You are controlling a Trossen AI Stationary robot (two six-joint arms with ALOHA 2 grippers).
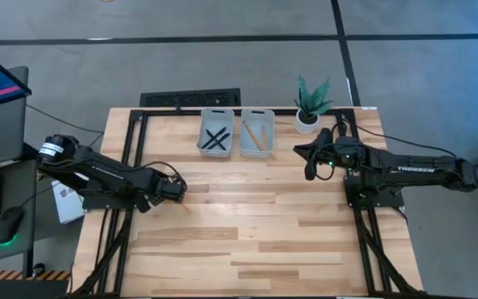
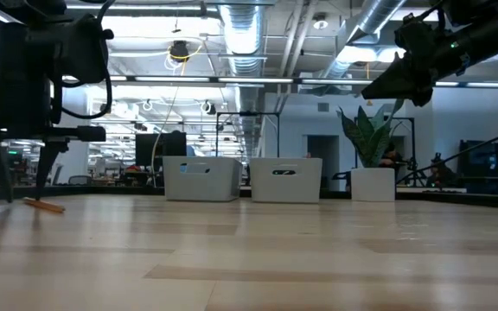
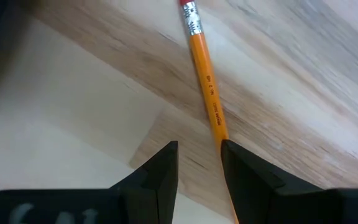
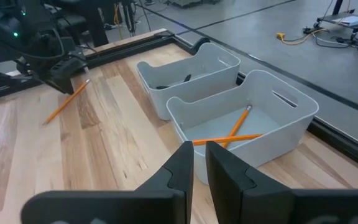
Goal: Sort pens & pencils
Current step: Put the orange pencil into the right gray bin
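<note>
In the high view two grey trays sit side by side at the upper middle of the wooden table (image 1: 247, 232). The left tray (image 1: 215, 133) holds the pens (image 1: 216, 139), black sticks lying crossed over one another, and the right tray (image 1: 256, 133) holds two pencils (image 1: 254, 136), which the right wrist view shows crossed on its floor. A third pencil (image 4: 65, 102) lies loose on the boards at the left of the table, just beside the left gripper (image 1: 178, 190), which sits low at the centre left of the frame. Its wrist view shows the fingers (image 3: 160, 177) narrowly parted, the orange shaft running down alongside the inner edge of the right finger, at the gap between the two. The right gripper (image 1: 309, 164) hangs above the table at the upper right, below a small potted plant (image 1: 309, 104), its fingers (image 4: 179, 168) nearly together and holding nothing.
</note>
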